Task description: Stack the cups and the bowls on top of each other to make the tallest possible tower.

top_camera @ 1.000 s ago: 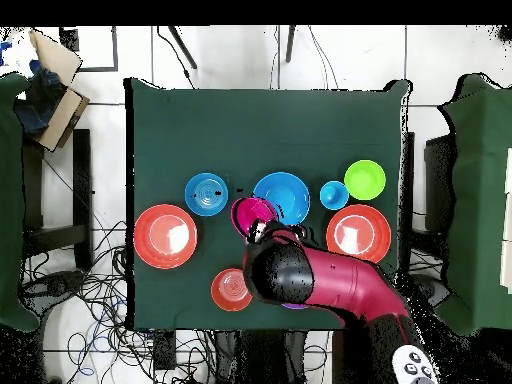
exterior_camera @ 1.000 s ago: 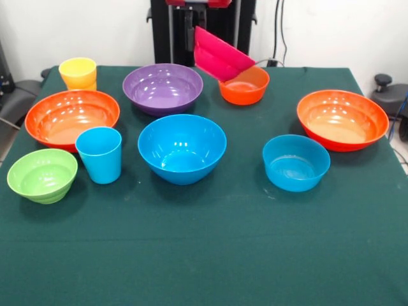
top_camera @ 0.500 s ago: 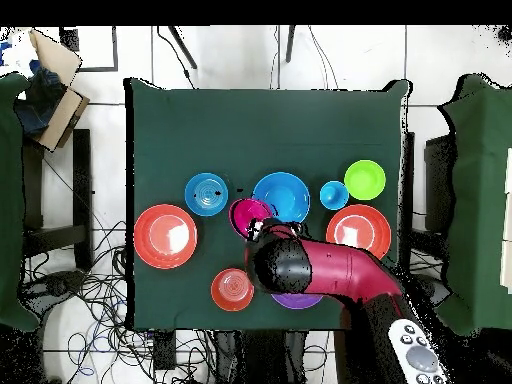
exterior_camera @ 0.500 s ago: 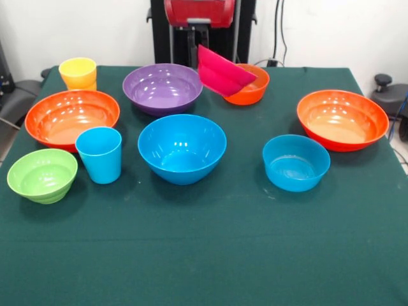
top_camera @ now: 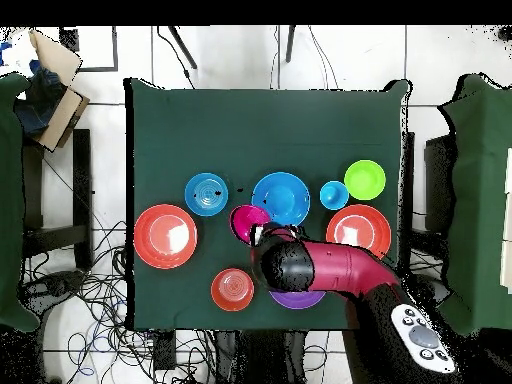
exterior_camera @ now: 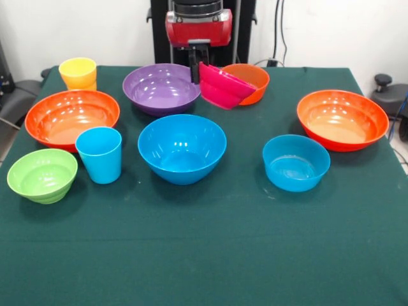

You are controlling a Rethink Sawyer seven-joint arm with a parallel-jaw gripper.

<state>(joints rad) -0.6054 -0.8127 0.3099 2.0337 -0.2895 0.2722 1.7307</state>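
**Magenta bowl held by its rim**

The gripper (exterior_camera: 195, 69) pinches the rim of the magenta bowl (exterior_camera: 222, 85), which hangs tilted above the cloth between the purple bowl (exterior_camera: 162, 87) and the small orange bowl (exterior_camera: 250, 79). The large blue bowl (exterior_camera: 182, 147) sits empty near the table's middle.

Treat the bowl as light, rigid and glossy, so likely slippery. Judge a one-sided rim grip liable to let it swing. Grasp bowls and cups at the rim wall.
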